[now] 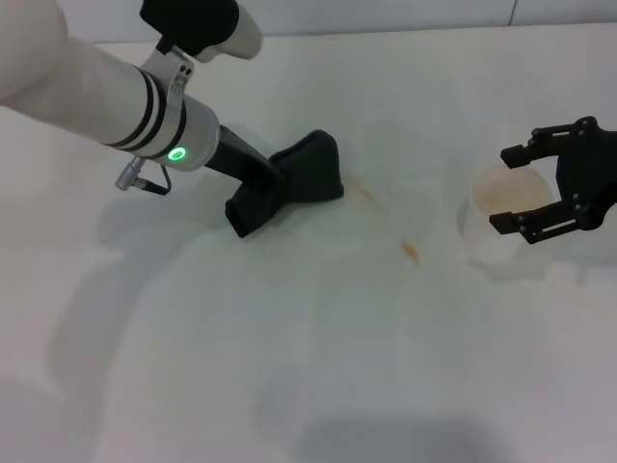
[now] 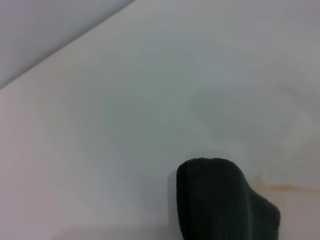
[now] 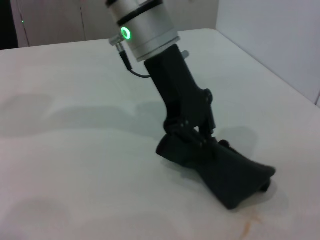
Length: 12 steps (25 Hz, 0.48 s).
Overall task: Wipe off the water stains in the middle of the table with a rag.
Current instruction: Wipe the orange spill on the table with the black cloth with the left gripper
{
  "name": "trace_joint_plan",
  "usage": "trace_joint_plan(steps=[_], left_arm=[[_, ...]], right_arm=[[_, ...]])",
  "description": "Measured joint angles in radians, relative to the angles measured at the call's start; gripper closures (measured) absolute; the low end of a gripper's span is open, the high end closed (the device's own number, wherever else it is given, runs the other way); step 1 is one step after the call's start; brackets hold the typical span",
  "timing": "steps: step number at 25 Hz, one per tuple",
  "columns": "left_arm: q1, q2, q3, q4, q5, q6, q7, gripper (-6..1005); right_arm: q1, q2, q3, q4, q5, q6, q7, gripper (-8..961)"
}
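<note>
Left gripper [image 1: 273,183], one of two, is clamped on the single rag [image 1: 304,178], a thick black wedge-shaped bundle pressed flat on the white table [image 1: 289,367]. Two orange-brown water stains show: a faint streak [image 1: 364,191] just beside the rag's edge and a small blot [image 1: 411,250] farther toward one paper cup [image 1: 501,217]. Right gripper [image 1: 540,188], fingers spread, straddles that cup's rim.

The thick black-grey cloth rag [image 1: 294,183] lies left of centre on the plain white counter [image 1: 318,367]; orange-brown blotchy stains [image 1: 411,250] streak mid-frame; a green ring light [image 1: 177,152] glows upper left.
</note>
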Motion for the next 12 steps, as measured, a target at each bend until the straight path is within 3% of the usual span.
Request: trace_joint_plan(steps=[9,12], left_arm=[[-0.113,-0.008,0.016,-0.189,-0.102,-0.066,0.114,902],[-0.122,-0.008,0.076,-0.193,-0.172,-0.032,0.142,902]], right_arm=[[0.003,0.002,-0.016,0.018,0.012,0.019,-0.012,112],[0.003,0.001,-0.020,0.021,0.016,0.027,-0.014,112]])
